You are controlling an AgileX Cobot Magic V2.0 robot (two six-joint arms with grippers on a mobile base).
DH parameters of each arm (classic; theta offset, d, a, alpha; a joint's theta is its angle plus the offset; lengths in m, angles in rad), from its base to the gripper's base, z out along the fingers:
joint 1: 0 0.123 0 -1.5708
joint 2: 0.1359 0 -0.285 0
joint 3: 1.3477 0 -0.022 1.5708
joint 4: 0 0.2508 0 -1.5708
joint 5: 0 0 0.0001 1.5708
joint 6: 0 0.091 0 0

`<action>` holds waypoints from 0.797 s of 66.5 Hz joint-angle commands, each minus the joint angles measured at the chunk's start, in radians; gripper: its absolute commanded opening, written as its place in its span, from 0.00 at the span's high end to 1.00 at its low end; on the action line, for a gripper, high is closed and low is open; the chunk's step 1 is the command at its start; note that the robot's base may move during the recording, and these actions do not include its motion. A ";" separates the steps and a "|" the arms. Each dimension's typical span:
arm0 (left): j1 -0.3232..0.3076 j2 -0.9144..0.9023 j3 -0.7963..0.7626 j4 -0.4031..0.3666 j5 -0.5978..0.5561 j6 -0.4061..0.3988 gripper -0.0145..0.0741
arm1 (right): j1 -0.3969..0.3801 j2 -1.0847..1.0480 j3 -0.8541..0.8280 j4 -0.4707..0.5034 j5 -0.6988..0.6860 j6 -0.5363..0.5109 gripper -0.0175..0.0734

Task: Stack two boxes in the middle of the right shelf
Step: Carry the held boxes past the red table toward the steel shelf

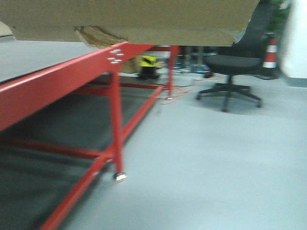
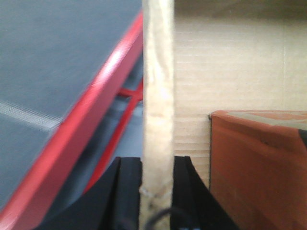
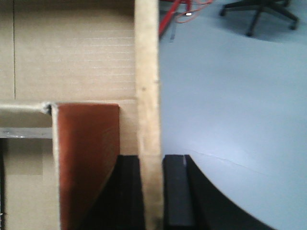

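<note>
Both left tool [image 2: 157, 165] and right tool [image 3: 151, 163] clamp thin walls of the box [image 1: 134, 19]; corrugated brown cardboard.

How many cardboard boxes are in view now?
1. One carton fills the top of the front view, left gripper pinching its left wall, right gripper its right wall. Others may be out of frame.

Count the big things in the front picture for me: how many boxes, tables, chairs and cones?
Brown corrugated cardboard box: 1
Red metal-framed table: 1
Black swivel office chair: 1
Red-and-white striped traffic cone: 1
Total: 4
</note>
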 commanded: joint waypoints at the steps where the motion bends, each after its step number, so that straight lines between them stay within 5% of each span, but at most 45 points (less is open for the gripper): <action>1: 0.002 -0.017 -0.015 0.046 -0.012 -0.006 0.96 | -0.007 -0.016 -0.009 -0.059 -0.013 0.003 0.99; 53: 0.002 -0.017 -0.015 0.046 -0.012 -0.006 0.96 | -0.007 -0.016 -0.009 -0.059 -0.013 0.003 0.99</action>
